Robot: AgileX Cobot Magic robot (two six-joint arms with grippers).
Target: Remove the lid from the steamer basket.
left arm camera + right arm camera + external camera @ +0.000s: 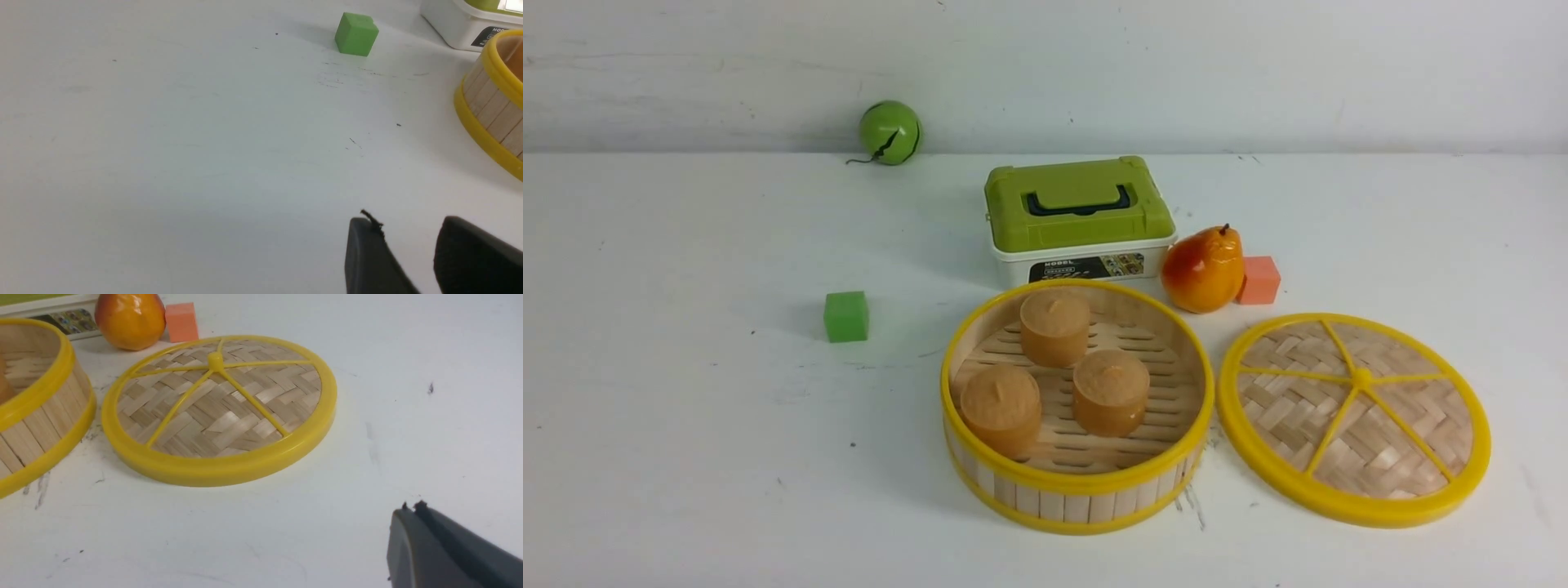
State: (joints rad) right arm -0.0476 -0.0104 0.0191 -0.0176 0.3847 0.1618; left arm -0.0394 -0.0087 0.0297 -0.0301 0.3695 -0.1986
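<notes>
Lid [1354,418], flat round woven-bamboo disc with yellow plastic rim: lay flat on white table [686,457], just right of round, slat-walled, yellow-rimmed steamer basket [1078,482], narrowly apart from it. Right gripper [410,508]: clenched, empty. Left gripper [406,228]: jaws parted, empty.

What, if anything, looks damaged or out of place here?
Only the green ball far back on the left: a jagged dark line crosses it like a crack. The lid lies flat beside the steamer basket; nothing spilled.
</notes>
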